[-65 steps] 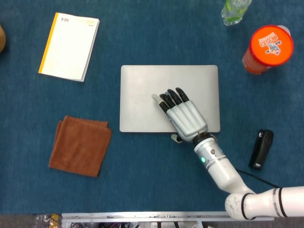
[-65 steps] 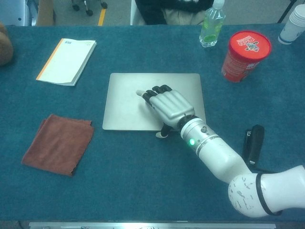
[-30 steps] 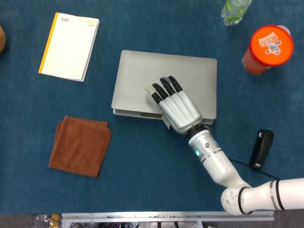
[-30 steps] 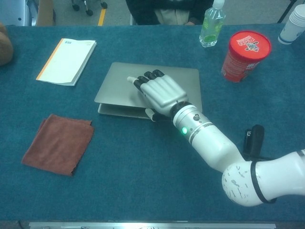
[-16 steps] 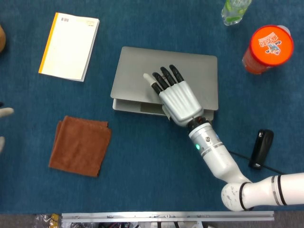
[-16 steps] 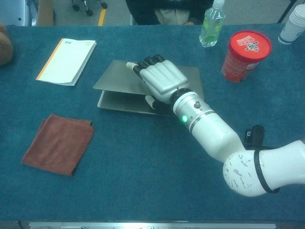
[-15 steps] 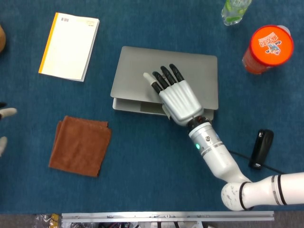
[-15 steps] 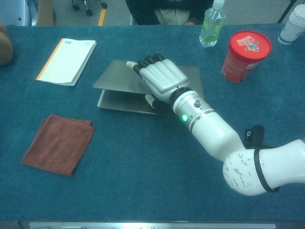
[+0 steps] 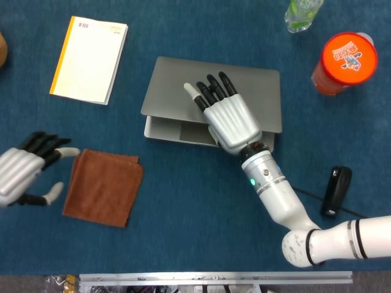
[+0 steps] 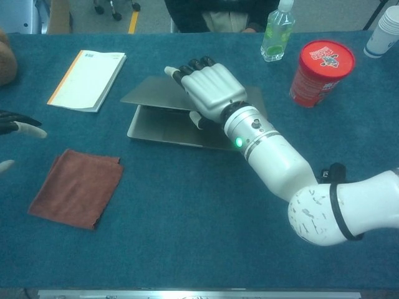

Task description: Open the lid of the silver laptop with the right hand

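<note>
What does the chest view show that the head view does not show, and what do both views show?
Only the chest view shows the stack of white cups at the far right corner, the bottle's cap, and the gap under the raised lid from the side. Only the head view shows the whole left hand, fingers spread and empty, beside the brown cloth. Both show the right hand gripping the partly lifted lid of the silver laptop, the notebook, the red canister, the green bottle and the black device.
</note>
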`<state>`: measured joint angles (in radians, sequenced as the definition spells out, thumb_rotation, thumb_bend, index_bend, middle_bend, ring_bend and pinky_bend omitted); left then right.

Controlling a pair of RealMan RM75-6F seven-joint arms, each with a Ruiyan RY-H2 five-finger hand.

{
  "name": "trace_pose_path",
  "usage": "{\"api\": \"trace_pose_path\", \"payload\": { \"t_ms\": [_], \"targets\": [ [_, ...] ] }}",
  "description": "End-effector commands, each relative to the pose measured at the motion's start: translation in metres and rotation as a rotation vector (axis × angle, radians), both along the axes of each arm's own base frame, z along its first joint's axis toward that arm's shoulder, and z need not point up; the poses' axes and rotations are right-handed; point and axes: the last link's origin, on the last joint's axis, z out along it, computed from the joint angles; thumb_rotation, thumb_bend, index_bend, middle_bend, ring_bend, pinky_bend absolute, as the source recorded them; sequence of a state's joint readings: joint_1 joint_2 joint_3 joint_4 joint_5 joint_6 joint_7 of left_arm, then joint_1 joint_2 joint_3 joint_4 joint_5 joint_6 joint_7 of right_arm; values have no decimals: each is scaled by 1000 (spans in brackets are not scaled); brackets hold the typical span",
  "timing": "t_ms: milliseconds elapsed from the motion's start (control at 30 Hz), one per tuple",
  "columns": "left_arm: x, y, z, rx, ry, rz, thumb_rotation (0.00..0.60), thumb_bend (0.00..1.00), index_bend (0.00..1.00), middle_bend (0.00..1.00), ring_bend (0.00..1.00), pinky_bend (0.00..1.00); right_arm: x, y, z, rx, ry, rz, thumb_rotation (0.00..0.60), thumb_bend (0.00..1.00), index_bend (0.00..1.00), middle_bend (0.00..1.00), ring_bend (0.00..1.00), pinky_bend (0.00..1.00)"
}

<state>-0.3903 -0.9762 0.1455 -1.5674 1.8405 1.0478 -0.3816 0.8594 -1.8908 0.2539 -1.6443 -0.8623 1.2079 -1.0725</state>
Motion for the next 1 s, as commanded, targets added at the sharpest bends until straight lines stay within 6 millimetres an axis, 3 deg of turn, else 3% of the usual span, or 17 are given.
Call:
{"api": "trace_pose_path", "payload": {
  "t_ms": [33,567,1000],
  "targets": [
    [6,5,-10,-54,-13,-23,366,469,123,49,12,0,1,-1,2,-6,2,-1,600,401,53,137,0,64],
    [50,39,-56,-230,-32,-170,354,469,79,36,0,0,5,-7,10,-33,6,-10,600,402,53,137,0,64],
    [71,65,-90,-273,-28,-205,353,469,82,36,0,0,3,-12,17,-45,3,-19,600,402,53,137,0,64]
  ]
}}
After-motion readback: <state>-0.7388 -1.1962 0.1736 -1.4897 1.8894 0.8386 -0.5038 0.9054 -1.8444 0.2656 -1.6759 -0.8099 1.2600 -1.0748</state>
